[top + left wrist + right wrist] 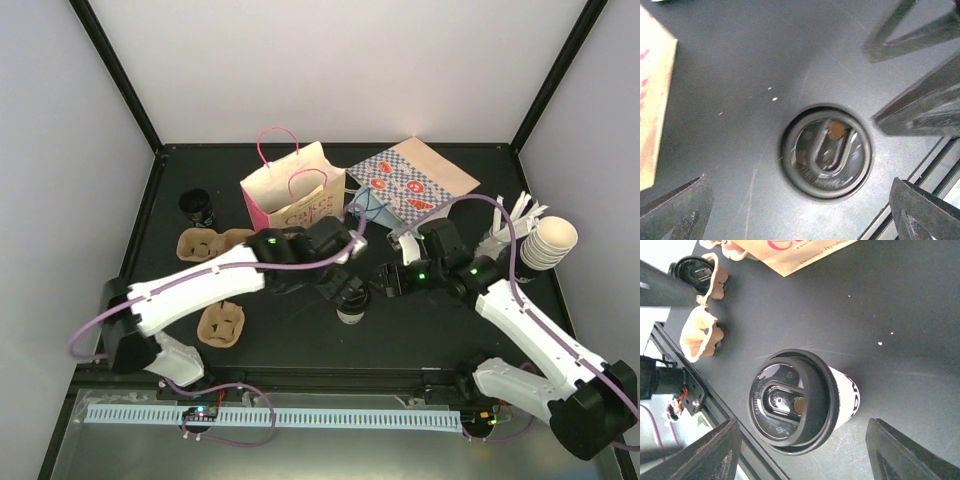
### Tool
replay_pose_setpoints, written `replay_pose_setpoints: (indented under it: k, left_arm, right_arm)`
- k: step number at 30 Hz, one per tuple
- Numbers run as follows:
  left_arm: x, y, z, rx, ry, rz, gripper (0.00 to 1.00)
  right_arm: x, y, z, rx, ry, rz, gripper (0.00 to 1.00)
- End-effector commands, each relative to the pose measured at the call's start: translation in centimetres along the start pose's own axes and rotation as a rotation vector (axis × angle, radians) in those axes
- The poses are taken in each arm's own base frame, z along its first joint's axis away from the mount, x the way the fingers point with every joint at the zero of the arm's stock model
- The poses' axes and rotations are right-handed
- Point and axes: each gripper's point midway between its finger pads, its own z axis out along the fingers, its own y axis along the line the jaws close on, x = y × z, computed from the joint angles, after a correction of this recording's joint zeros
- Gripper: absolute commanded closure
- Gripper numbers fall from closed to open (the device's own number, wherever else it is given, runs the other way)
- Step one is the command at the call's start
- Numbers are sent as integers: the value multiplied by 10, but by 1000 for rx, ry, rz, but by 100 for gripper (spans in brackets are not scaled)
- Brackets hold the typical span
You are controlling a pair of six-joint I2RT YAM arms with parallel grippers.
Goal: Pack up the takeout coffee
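Small white paper cup (844, 396) with dark side print and black plastic lid (826, 150) stood upright on black counter (890, 300). Left gripper (800, 192) spread wide directly above; right gripper (802, 424) beside it, jaws apart, empty.

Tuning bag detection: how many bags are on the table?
2. The cream bag with pink handles stands at back centre. The blue bag with a pattern is just right of it. The arms cover part of the table, so another could be hidden.
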Motion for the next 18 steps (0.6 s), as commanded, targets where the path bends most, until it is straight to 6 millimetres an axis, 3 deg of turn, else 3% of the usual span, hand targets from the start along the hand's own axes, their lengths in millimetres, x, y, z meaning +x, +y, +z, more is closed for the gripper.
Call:
replay_pose_setpoints:
  k: [1,3,8,12,18]
  left_arm:
    - [8,25,-36,19,-91,-144,1]
    - [16,33,-46,50,-137,-198,2]
    - [44,57,-45,82,-171,-345,7]
    - [52,61,-43,154,-224,-427,11]
    - [61,67,-38,187,-269,-517,17]
  right_arm:
    - [-4,5,-8,93,-1,-61,26]
    - [-6,9,-9,115,-3,-80,21]
    - [-6,18,-4,195,26,-138,14]
    - [-1,27,8,275,73,-189,3]
    - [4,35,22,344,119,-228,2]
